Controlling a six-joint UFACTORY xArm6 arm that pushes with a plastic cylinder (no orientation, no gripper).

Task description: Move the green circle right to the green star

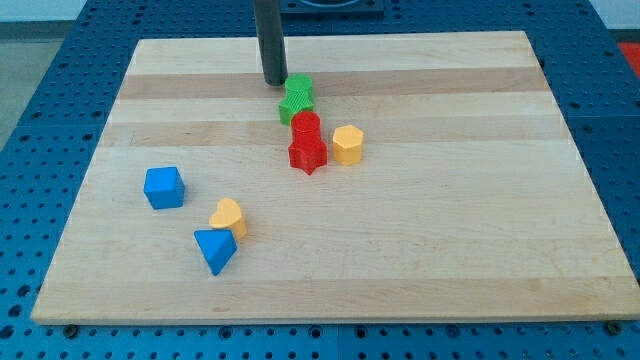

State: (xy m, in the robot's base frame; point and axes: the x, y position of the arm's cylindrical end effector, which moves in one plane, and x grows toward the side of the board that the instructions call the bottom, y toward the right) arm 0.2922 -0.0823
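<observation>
Nearest you, a blue triangle (215,249) sits low on the pale wooden surface (450,240), with a perforated blue bench around the board.

You see a yellow heart-like block (229,216) touching the triangle's upper edge, and a blue cube (164,187) a little apart toward the view's left. Near the view's top, my tip (274,82) rests just left of a green pair: the green circle (299,88) touches the green star (295,108) below it, though you cannot cleanly separate their outlines. Under them a red cylinder (306,126) and a red star (308,154) are packed together, with a yellow hexagonal block (347,144) just to their right. The rod carries no pincer, so no open or closed state shows. Its upper length is cut off by the view's top. No writing is readable.
</observation>
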